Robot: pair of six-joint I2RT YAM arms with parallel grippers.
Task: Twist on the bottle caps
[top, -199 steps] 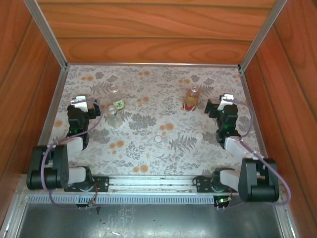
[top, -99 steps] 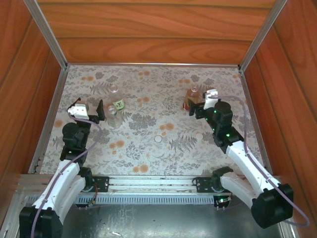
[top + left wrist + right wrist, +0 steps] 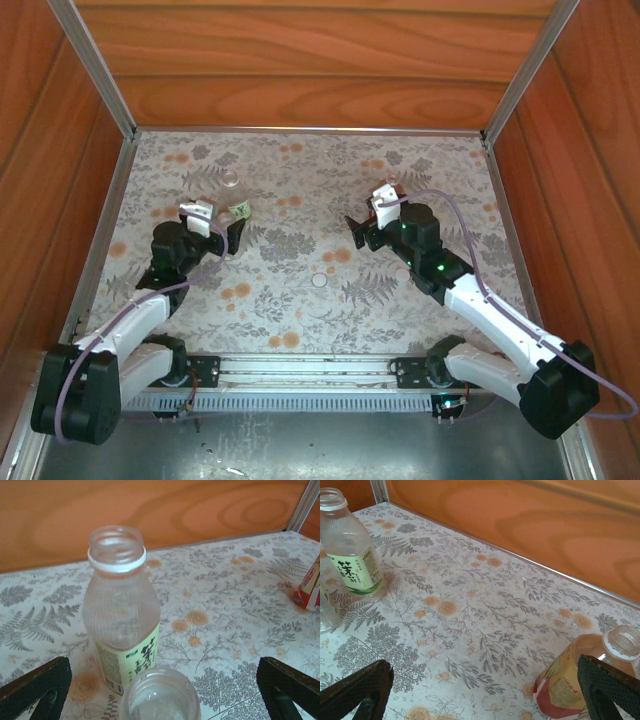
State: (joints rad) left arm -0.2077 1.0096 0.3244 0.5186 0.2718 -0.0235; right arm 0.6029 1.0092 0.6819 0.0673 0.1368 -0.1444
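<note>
Left end effector (image 3: 161,677) stood wide astride an uncapped clear bottle (image 3: 159,702), right end effector (image 3: 482,672) wide with the amber bottle (image 3: 559,685) by its right finger; best to grip low, gently, upright, white caps (image 3: 319,281) lying in front of the bottles on worktop (image 3: 280,305).

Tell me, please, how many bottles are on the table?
3: a green-labelled bottle on the left, a clear bottle close in front of it, and an amber bottle on the right.
</note>
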